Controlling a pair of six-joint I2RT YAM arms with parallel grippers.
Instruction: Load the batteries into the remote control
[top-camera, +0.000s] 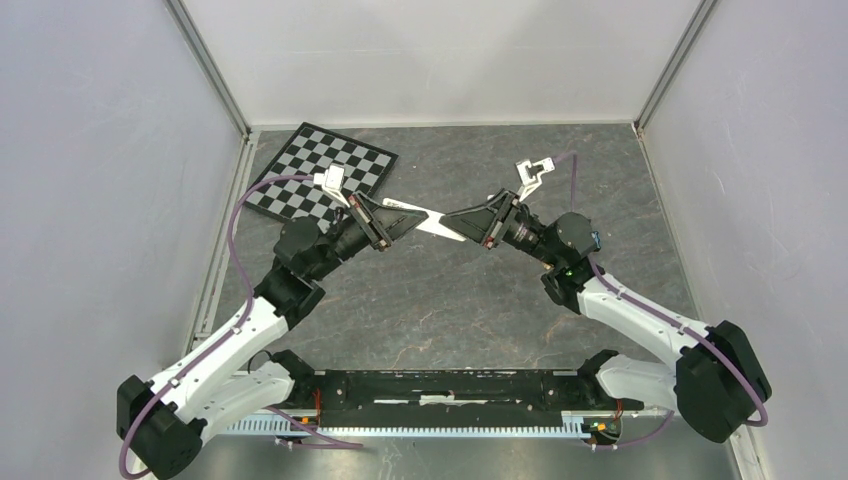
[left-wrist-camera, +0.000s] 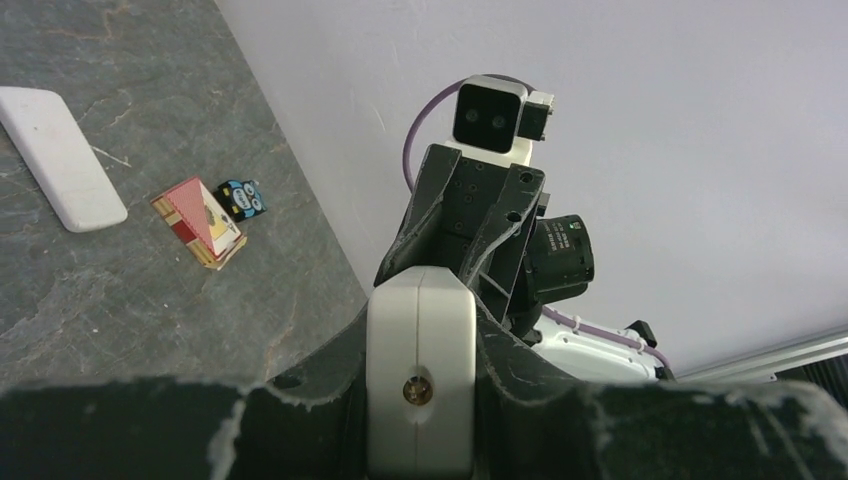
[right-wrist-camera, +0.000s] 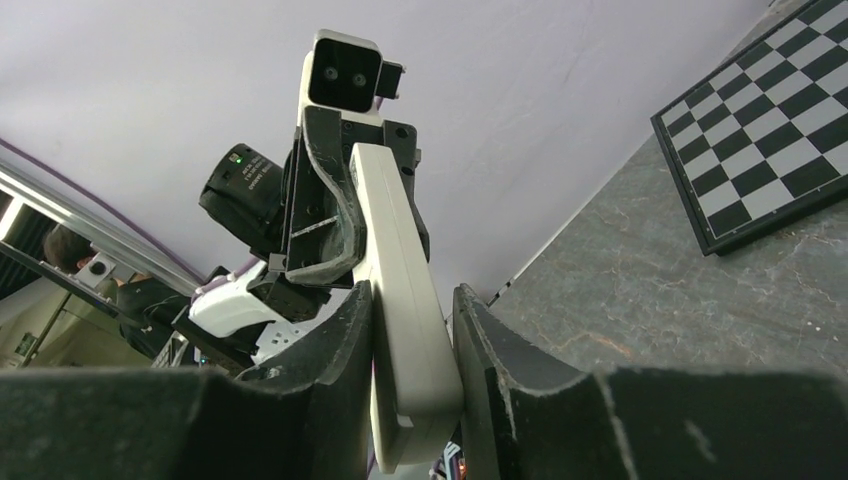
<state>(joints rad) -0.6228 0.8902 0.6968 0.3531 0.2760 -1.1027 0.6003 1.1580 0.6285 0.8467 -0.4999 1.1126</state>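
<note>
The white remote control (top-camera: 438, 226) hangs in the air over the table's middle, held between both arms. My left gripper (top-camera: 415, 218) is shut on one end, and the remote's end face with a small brass screw (left-wrist-camera: 420, 340) fills the gap between its fingers. My right gripper (top-camera: 462, 222) is shut on the other end, where the remote (right-wrist-camera: 395, 280) stands edge-on between both pads. On the table in the left wrist view lies a small dark box printed with a blue, round-eyed face.
A checkerboard (top-camera: 322, 172) lies at the back left of the dark stone table (top-camera: 430, 310). The left wrist view shows a red and yellow box (left-wrist-camera: 198, 222) beside the dark box, and a flat white oblong piece (left-wrist-camera: 60, 158). White walls enclose three sides.
</note>
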